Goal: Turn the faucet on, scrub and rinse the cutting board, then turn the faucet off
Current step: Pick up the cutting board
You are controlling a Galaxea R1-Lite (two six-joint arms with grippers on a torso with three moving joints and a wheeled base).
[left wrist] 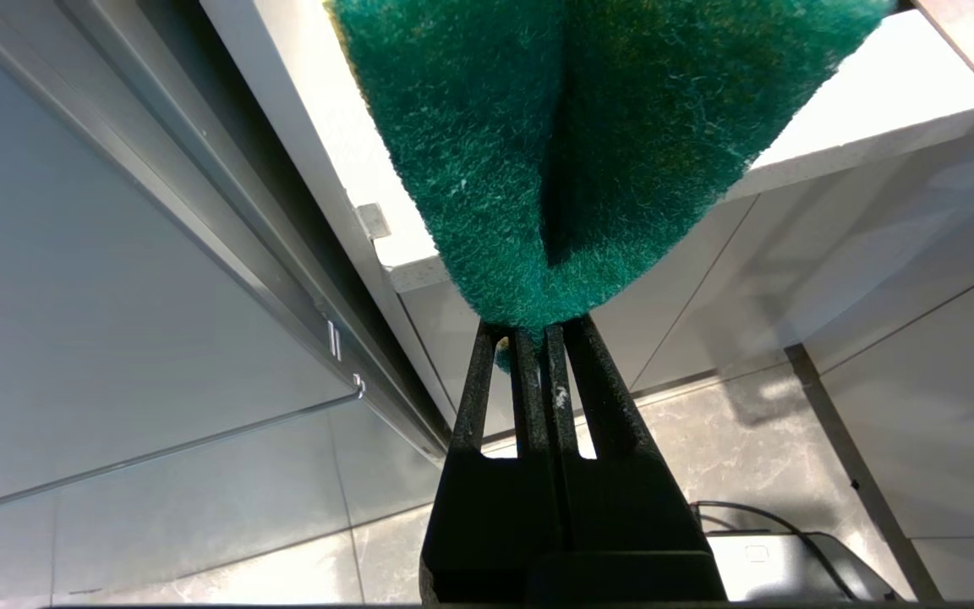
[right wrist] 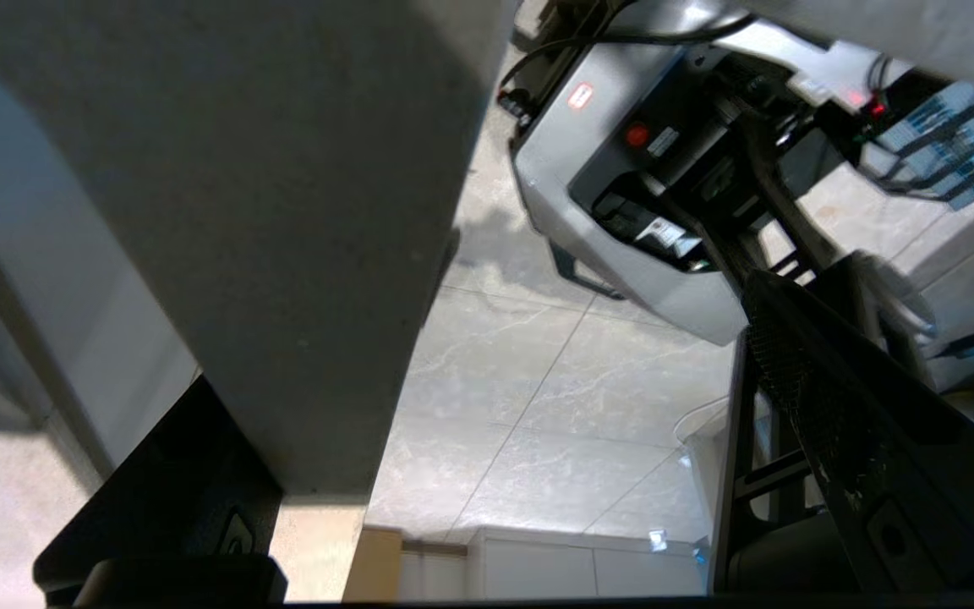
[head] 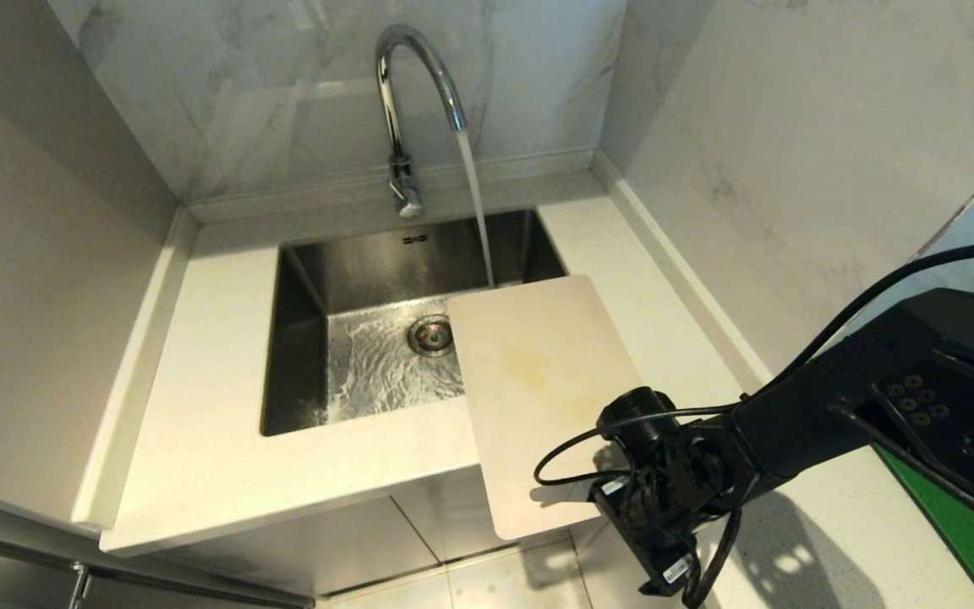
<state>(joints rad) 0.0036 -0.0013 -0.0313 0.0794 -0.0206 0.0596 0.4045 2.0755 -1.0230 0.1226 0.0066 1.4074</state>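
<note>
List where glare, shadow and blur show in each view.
Head view: highlights streak the faucet, and the right gripper shadows the cutting board. Left wrist view: the green scouring pad is soft at the top. Right wrist view: the board's underside is dark.

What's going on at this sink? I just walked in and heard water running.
The faucet is on, its stream landing just past the cutting board, which lies across the sink's right edge and overhangs the counter front. The right end effector is open at the board's near end, not yet gripping. The left end effector, off to the side, is shut on a green scouring pad.
</note>
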